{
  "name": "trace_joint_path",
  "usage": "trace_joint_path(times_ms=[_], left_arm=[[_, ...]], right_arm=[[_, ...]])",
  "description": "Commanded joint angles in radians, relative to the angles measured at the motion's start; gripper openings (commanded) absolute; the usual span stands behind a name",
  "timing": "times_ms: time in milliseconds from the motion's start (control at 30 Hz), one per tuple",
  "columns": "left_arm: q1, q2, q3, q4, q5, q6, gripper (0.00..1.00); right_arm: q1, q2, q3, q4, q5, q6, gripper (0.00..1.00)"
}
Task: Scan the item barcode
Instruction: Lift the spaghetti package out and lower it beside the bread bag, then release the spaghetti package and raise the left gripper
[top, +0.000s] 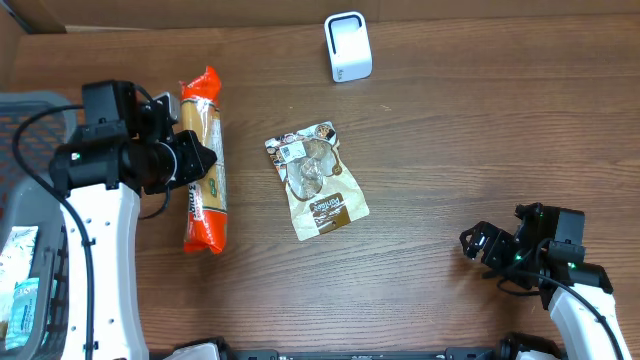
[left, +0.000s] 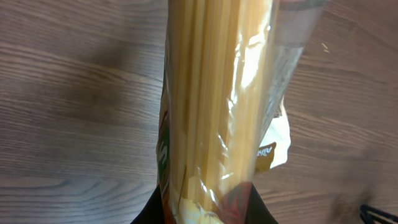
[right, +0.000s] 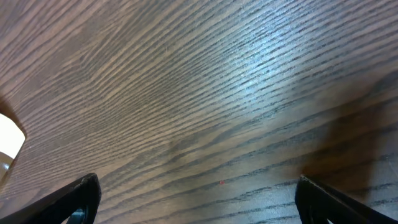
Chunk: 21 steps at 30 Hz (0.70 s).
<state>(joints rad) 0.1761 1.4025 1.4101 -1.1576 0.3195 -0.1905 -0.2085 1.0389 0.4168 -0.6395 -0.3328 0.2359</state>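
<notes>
Fingers (left: 264, 210) of the left gripper (top: 195, 160) are pinched almost closed on the spaghetti pack (top: 205, 110) at mid-length, well left of the scanner (top: 347, 47). The right gripper (top: 478, 243) is spread wide and holds nothing, far right of the scanner. Pack looks light, with slick film and brittle strands, so a middle grip should limit sag. Barcode isn't visible, and the pack is clear of the table (top: 450, 130).
</notes>
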Motion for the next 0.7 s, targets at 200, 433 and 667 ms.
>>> trace_joint_path(times_ms=[200, 433, 667], left_arm=[[-0.058, -0.017, -0.209, 0.136, -0.154, -0.094, 0.04], [-0.170, 0.051, -0.233, 0.165, -0.395, -0.166, 0.04], [-0.191, 0.180, -0.233, 0.204, -0.398, -0.109, 0.04]], right_arm=[[0.004, 0.000, -0.002, 0.006, 0.003, 0.004, 1.00], [0.004, 0.000, -0.001, 0.006, 0.003, 0.004, 1.00], [0.003, 0.000, -0.002, 0.006, 0.003, 0.004, 1.00]])
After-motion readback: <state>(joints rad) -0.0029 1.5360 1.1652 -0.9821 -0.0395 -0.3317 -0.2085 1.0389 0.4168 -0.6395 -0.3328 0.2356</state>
